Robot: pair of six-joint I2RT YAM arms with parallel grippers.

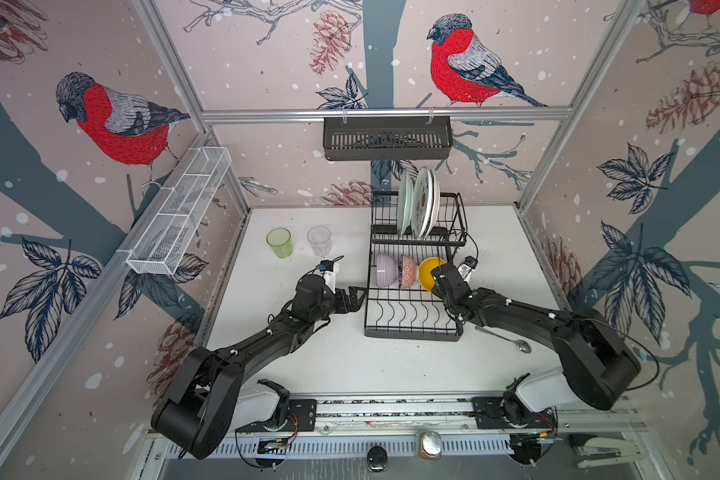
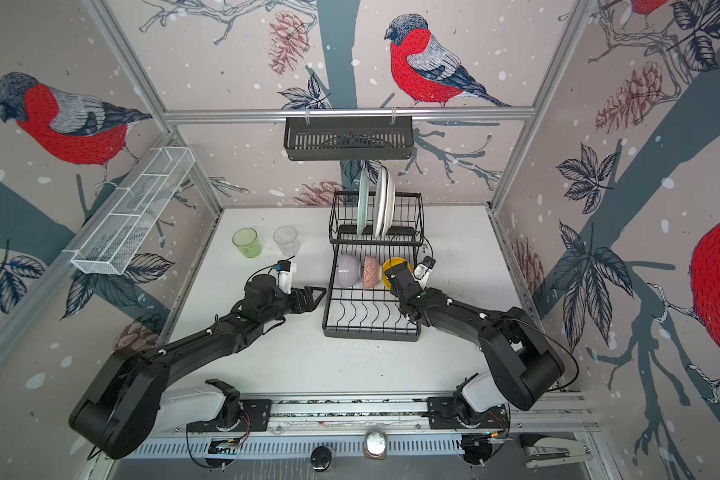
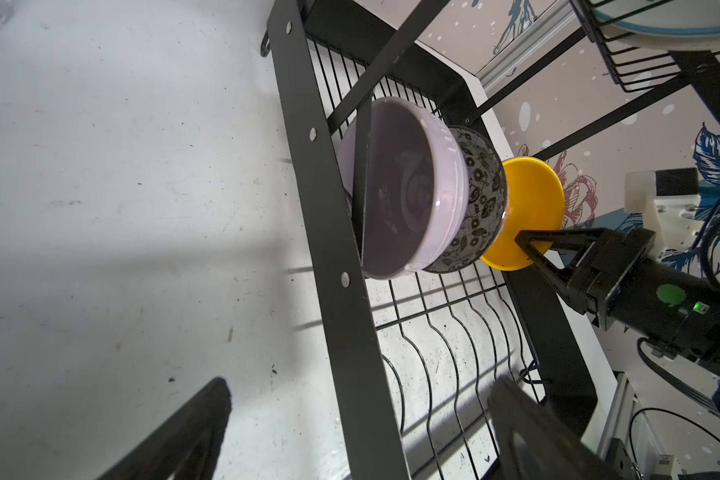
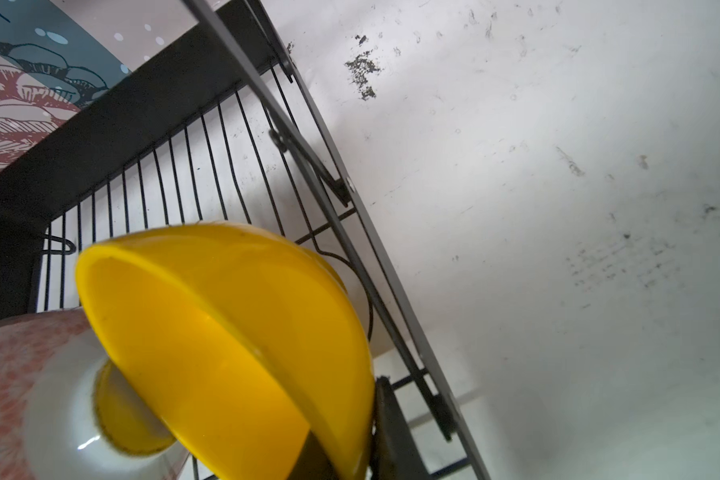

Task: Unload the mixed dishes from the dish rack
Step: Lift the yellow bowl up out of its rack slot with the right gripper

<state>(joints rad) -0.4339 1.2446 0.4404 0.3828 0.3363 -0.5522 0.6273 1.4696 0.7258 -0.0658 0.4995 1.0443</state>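
Observation:
The black wire dish rack (image 1: 412,330) (image 2: 327,311) stands mid-table. Its low tier holds a lilac bowl (image 1: 385,270) (image 3: 412,195), a pink-patterned bowl (image 1: 408,272) (image 4: 5,374) and a yellow bowl (image 1: 427,268) (image 4: 225,332), all on edge. My right gripper (image 1: 434,275) (image 4: 352,440) is shut on the yellow bowl's rim, one finger inside and one outside. On the raised tier stand a pale green plate (image 1: 405,203), a patterned white plate (image 1: 422,201) and a plain white plate (image 1: 434,199). My left gripper (image 1: 360,297) (image 3: 360,382) is open at the rack's left side, holding nothing.
A green glass (image 1: 279,243) and a clear glass (image 1: 319,241) stand upright on the table left of the rack. A metal spoon (image 1: 504,337) lies right of the rack's front corner. A dark slatted basket (image 1: 387,139) hangs on the back rail, a white mesh trough (image 1: 179,208) on the left wall.

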